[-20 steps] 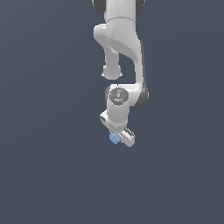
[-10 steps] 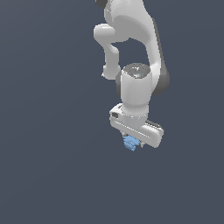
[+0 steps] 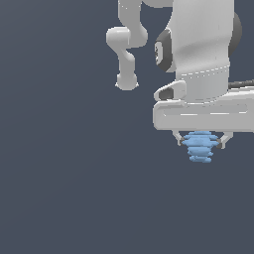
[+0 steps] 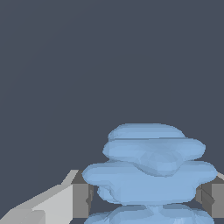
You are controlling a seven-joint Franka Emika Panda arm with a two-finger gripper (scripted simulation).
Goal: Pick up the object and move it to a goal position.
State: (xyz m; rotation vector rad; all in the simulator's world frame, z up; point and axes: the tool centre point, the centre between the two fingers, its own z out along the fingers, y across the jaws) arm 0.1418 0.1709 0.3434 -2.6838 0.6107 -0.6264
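- The white gripper (image 3: 200, 140) hangs below the broad white hand block of the arm (image 3: 201, 54), at the exterior view's right, with its fingers pinching the object (image 3: 200, 147) from both sides.
- The object is a light-blue ribbed piece, stacked discs that taper downward, and it sits between the two fingertips (image 3: 179, 140) with its narrow end poking out below them.
- In the wrist view the object (image 4: 148, 168) fills the space between the grey pads (image 4: 80, 200) (one pad on each flank, both pressed against its wider ribs).
- The hand block's far edge runs out of the exterior view's right border, so that side of the arm is cut off.
- Below and to the exterior view's left of the held object there is only plain dark grey-blue background, with no surface or edge distinguishable.
- A white elbow segment (image 3: 125, 47) of the arm stands well apart from the gripper, higher up toward the exterior view's left.
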